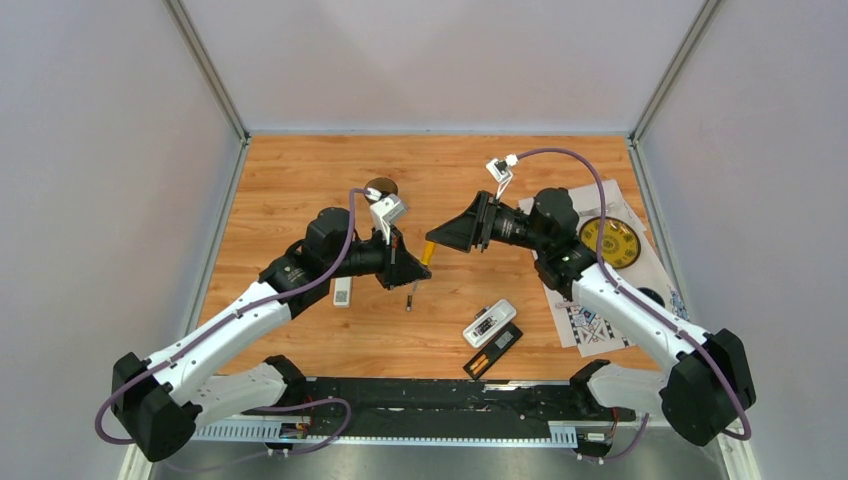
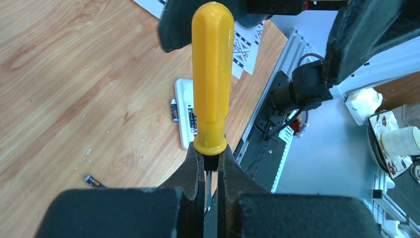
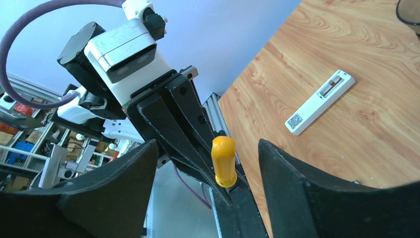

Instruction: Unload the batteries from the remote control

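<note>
Currently: screwdriver apparently being passed between grippers; batteries judged only partly unloaded.
Table (image 1: 300, 180), wood. Left gripper (image 2: 211, 157), at 9 o'clock of centre, fingers clamped on the screwdriver (image 2: 213, 74) just under its yellow handle. Right gripper (image 3: 207, 144), at 3 o'clock, fingers spread either side of the handle, clear of it. White remote (image 2: 182, 94), at 5 o'clock of the grippers from above, bay open. Seated battery (image 2: 192, 120), apparently in the bay. Loose battery (image 2: 174, 110), on the wood just beside the remote at its 11 o'clock. Stray battery (image 2: 94, 181), well apart at 7 o'clock. Next move, as judged: one gripper must own the tool alone, then bring its tip to the bay and lever the seated battery out.
</note>
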Available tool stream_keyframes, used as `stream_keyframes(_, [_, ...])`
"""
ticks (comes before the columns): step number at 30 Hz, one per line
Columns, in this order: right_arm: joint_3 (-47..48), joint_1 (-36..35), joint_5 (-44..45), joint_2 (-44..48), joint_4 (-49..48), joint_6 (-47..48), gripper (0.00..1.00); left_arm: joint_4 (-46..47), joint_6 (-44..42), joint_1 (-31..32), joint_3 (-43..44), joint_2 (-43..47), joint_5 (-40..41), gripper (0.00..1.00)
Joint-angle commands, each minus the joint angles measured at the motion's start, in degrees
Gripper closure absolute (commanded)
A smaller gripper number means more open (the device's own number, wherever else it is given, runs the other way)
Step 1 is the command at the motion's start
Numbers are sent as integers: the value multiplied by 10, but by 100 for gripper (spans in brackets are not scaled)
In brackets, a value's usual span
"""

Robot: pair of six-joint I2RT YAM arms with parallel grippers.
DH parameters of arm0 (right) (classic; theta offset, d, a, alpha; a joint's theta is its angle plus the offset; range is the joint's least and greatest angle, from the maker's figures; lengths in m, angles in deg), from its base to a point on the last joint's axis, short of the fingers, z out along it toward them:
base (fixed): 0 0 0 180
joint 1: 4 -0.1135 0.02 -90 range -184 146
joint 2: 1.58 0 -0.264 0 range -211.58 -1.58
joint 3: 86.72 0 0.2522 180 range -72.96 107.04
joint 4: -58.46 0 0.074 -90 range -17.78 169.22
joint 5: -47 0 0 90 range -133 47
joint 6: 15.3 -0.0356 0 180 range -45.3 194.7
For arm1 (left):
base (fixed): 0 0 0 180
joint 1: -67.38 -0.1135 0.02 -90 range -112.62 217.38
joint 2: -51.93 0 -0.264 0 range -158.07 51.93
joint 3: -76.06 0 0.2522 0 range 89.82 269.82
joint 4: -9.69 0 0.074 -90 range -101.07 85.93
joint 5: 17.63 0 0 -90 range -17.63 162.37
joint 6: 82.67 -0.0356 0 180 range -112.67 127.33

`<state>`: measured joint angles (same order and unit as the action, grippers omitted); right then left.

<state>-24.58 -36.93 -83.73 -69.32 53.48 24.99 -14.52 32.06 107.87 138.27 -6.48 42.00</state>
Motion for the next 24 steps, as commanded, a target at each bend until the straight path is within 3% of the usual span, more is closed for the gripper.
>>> stream_keyframes(1, [6,-6,-28,-17,-45,-23,30,-1,-15,2,25,10,-7,100])
stream_keyframes(3, [4,-9,-28,-22,-51,-28,33,-3,-15,1,24,12,-7,100])
stream_keyframes(4, [3,-11,-28,-26,-57,-33,41,-3,-15,1,24,15,-7,100])
stream_keyframes(10, [6,-17,-28,-31,-57,-34,66,-5,-17,1,21,24,2,100])
stream_keyframes(12, [6,-19,-29,-32,-55,-33,67,-5,-17,1,20,27,5,100])
stream_keyframes(16, [2,-22,-29,-31,-53,-32,84,-5,-18,1,20,28,8,100])
stream_keyframes(22, [-1,-25,-24,-29,-47,-28,100,-10,-16,1,24,30,16,99])
stream_keyframes(23, [-1,-25,-22,-27,-45,-26,100,-11,-16,1,24,35,26,96])
stream_keyframes(24, [2,-26,-16,-24,-39,-14,100,-14,-14,1,24,38,30,82])
